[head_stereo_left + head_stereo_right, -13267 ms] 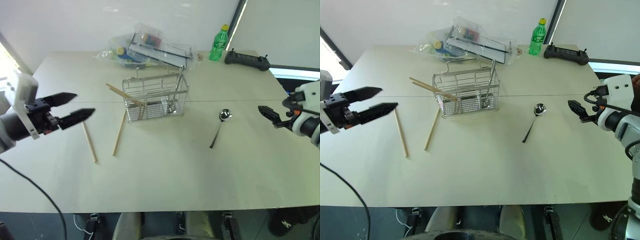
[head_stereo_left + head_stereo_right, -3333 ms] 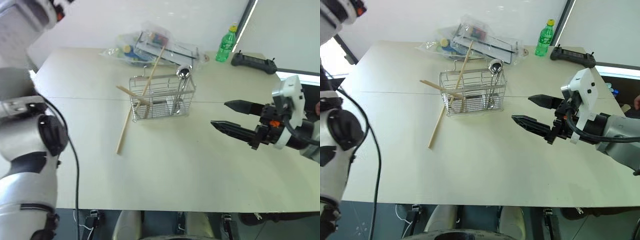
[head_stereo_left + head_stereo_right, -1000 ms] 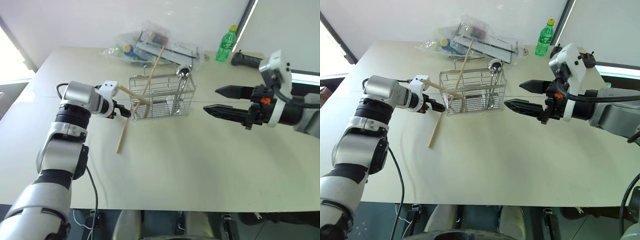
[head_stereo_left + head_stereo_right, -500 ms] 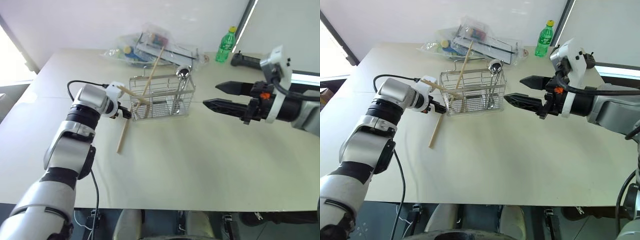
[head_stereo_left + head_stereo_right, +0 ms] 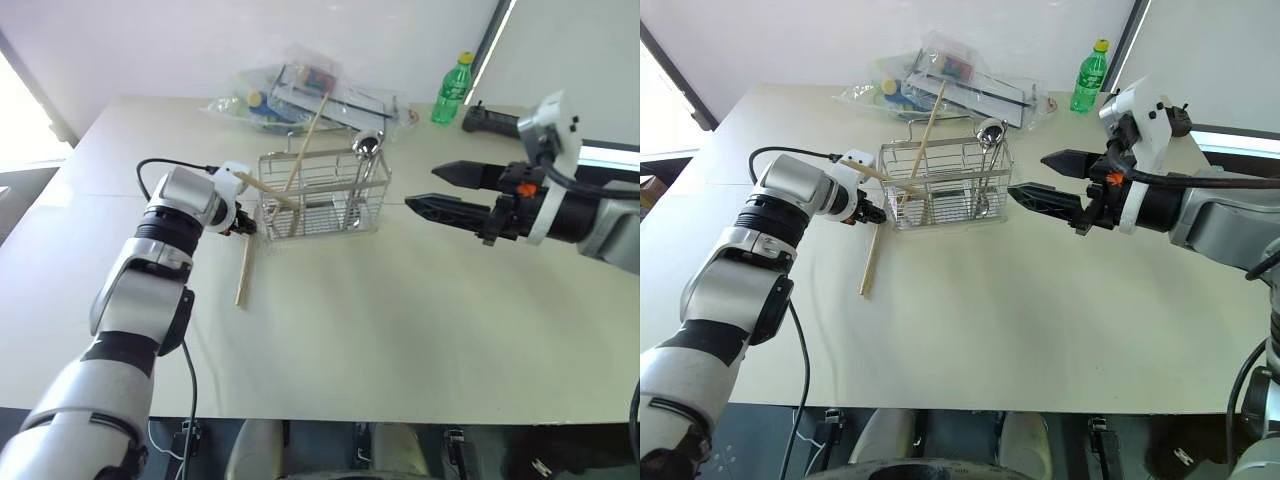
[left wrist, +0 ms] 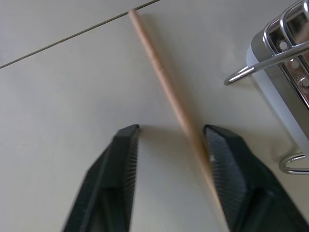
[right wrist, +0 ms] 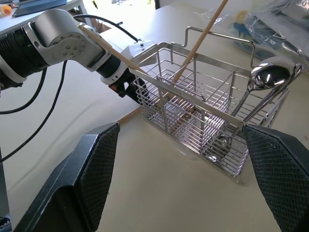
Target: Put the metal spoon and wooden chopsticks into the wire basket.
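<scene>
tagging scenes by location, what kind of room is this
Probably an office or lab test space, not a kitchen: a plain pale table before a bare white wall, with a handheld controller, a green bottle and a clear bag of items beside the wire basket.

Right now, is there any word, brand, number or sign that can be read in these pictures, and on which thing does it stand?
No text can be read.
Green bottle: its label is too small to read.
Clear plastic bag: the coloured prints on the things inside are too blurred to read.
Black controller: no readable marks.

Far end of table (image 5: pixel 420 330): clear bag (image 5: pixel 300 95) w/ items, green bottle (image 5: pixel 452 90), black controller (image 5: pixel 492 117).
</scene>
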Controlling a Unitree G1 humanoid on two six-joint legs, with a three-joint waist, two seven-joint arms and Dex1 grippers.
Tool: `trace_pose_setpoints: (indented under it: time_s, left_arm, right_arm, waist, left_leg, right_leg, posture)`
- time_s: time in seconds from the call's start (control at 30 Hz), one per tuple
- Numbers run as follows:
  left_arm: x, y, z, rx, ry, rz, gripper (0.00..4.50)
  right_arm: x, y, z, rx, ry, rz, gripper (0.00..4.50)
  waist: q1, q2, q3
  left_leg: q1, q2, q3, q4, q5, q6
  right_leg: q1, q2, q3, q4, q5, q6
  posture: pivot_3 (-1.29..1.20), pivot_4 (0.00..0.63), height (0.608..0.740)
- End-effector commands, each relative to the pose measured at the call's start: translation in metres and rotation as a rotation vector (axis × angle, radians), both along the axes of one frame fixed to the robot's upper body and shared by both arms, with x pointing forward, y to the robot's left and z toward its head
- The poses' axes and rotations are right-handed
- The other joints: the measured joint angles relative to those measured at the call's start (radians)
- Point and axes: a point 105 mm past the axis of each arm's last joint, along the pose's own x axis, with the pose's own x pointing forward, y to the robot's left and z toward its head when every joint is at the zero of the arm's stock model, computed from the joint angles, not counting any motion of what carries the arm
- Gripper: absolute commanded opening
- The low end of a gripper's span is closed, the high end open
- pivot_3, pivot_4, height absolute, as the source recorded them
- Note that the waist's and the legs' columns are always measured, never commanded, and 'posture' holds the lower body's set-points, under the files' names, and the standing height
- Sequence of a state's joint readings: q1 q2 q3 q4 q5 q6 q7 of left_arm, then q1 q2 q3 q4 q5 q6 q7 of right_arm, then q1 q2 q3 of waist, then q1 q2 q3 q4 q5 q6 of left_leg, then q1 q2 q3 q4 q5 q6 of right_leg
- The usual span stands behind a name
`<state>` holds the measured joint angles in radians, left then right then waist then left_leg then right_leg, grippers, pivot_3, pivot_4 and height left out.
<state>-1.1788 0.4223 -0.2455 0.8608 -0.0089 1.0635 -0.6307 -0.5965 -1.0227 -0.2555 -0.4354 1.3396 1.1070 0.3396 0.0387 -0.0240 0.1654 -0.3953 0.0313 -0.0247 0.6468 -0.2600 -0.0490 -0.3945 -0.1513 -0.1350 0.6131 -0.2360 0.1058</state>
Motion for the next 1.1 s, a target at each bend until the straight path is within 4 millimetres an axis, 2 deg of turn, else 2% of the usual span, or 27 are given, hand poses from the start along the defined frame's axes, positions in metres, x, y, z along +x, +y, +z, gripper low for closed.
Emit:
trace_pose_setpoints:
  time_s: [0.03, 0.07, 0.33, 0.53, 0.7, 0.8, 0.87, 0.97, 1.0, 1.1]
  left_arm:
    - [-0.003, -0.002, -0.006, -0.012, 0.031, 0.008, 0.2]
    - [-0.003, -0.002, -0.006, -0.014, 0.033, 0.01, 0.07]
    - [-0.007, 0.002, -0.011, -0.022, 0.056, 0.03, 0.07]
    - [-0.001, 0.026, 0.006, -0.05, -0.013, 0.125, 0.07]
    - [0.018, 0.077, 0.053, -0.116, -0.283, 0.336, 0.07]
    - [0.021, 0.107, 0.073, -0.094, -0.434, 0.43, 0.07]
    - [0.023, 0.119, 0.09, -0.11, -0.552, 0.461, 0.07]
    - [0.026, 0.118, 0.14, -0.313, -0.776, 0.474, 0.07]
    - [0.024, 0.112, 0.172, -0.403, -0.895, 0.44, 0.07]
    - [0.01, 0.098, 0.233, -0.544, -1.119, 0.345, 0.07]
  right_arm:
    - [-0.004, 0.001, 0.013, 0.009, -0.05, 0.014, 4.17]
    - [-0.005, 0.001, 0.012, 0.007, -0.047, 0.018, 4.17]
    - [-0.007, 0.001, 0.009, -0.007, -0.038, 0.032, 4.17]
    - [-0.007, -0.002, 0.007, -0.005, -0.033, 0.029, 4.17]
    - [-0.01, -0.004, 0.002, -0.011, -0.042, 0.016, 4.17]
    - [-0.012, -0.007, 0.0, -0.002, -0.042, -0.001, 4.17]
    - [-0.015, -0.01, -0.003, -0.006, -0.038, -0.009, 4.17]
    - [-0.017, -0.014, -0.01, -0.015, -0.028, -0.029, 4.17]
    - [-0.018, -0.016, -0.012, -0.014, -0.022, -0.035, 4.17]
    - [-0.02, -0.017, -0.016, -0.013, -0.015, -0.041, 4.17]
  waist:
    - [0.0, 0.0, 0.0]
    - [0.0, 0.0, 0.0]
    - [-0.001, 0.0, 0.0]
    - [-0.004, 0.0, 0.0]
    - [-0.02, -0.002, 0.001]
    - [-0.025, -0.002, 0.001]
    - [-0.021, -0.003, 0.001]
    - [-0.019, -0.003, 0.001]
    - [-0.019, -0.004, 0.002]
    - [-0.017, -0.005, 0.002]
  left_leg:
    - [0.0, 0.0, 0.0, 0.0, 0.0, 0.0]
    - [0.0, 0.0, 0.0, 0.0, 0.0, 0.0]
    - [0.0, 0.0, 0.0, 0.0, 0.0, 0.0]
    - [-0.001, 0.0, 0.0, -0.001, 0.0, 0.0]
    - [-0.004, 0.001, 0.0, -0.001, 0.0, 0.0]
    - [-0.005, 0.0, 0.0, -0.001, 0.0, 0.0]
    - [-0.005, 0.0, 0.0, -0.001, 0.0, 0.0]
    - [-0.006, 0.0, 0.0, 0.0, 0.0, 0.0]
    - [-0.006, 0.0, 0.0, 0.0, 0.0, 0.0]
    - [-0.008, 0.0, -0.001, 0.001, 0.0, 0.0]
  right_leg:
    - [0.0, 0.0, 0.0, 0.0, 0.0, 0.0]
    - [0.0, 0.0, 0.0, 0.0, 0.0, 0.0]
    - [-0.001, 0.0, 0.0, 0.0, 0.0, 0.0]
    - [-0.001, 0.0, 0.0, 0.0, 0.0, 0.0]
    - [-0.005, 0.001, 0.0, 0.001, 0.002, -0.003]
    - [-0.005, 0.0, 0.0, 0.001, 0.002, -0.003]
    - [-0.004, 0.0, 0.0, 0.0, 0.003, -0.003]
    - [-0.004, 0.0, 0.0, 0.0, 0.003, -0.002]
    - [-0.004, 0.0, 0.0, 0.0, 0.003, -0.002]
    - [-0.005, 0.0, -0.001, 0.0, 0.003, -0.002]
  posture:
    - [0.0, 0.15, 0.675]
    - [0.0, 0.15, 0.675]
    - [0.0, 0.15, 0.675]
    - [0.0, 0.15, 0.675]
    - [0.0, 0.15, 0.675]
    - [0.0, 0.15, 0.675]
    - [0.0, 0.15, 0.675]
    - [0.0, 0.15, 0.675]
    - [0.0, 0.15, 0.675]
    - [0.0, 0.15, 0.675]
